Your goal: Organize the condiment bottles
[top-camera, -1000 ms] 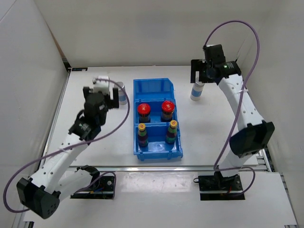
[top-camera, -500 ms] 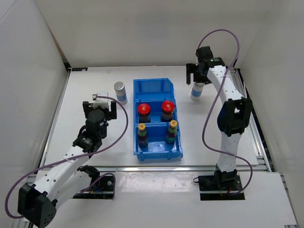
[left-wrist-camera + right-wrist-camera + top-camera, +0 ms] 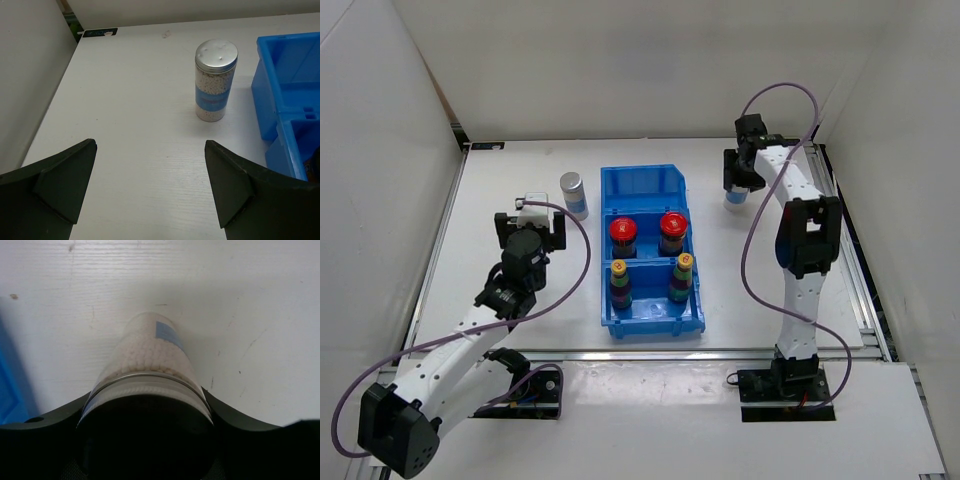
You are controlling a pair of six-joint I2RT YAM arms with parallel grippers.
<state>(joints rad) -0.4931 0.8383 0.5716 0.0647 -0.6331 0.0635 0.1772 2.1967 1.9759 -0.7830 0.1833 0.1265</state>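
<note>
Closing in on the right silver-capped bottle [image 3: 150, 350] is what the right gripper [image 3: 738, 178] has done in the last second. One second ago its jaws stood wide beside the bottle. Now they have come down and narrowed, and in the right wrist view the dark fingers [image 3: 227, 415] press on both sides of the cap, so we judge that the claw holds this bottle. The bottle stands upright on the white table [image 3: 520, 170], to the right of the blue bin [image 3: 603, 250] and well apart from it; we see no sign that it is lifted yet. The left gripper [image 3: 150, 145] has drawn back from the left silver-capped bottle [image 3: 215, 82] in that second. Its jaws are wide and hold nothing, and this bottle stands upright ahead of them, just beside the left wall of the bin. In the bin, the two red-capped bottles [image 3: 622, 233] stand in the middle compartment and the two yellow-capped bottles [image 3: 619, 280] in the near one, while the far compartment shows only blue floor. For the task, we think this means four of six bottles are sorted and the last pair has begun. The next move should be to lift the gripped bottle straight up and carry it to the far compartment. The grip sits high on the cap, so a quick swing could tilt the bottle.
</note>
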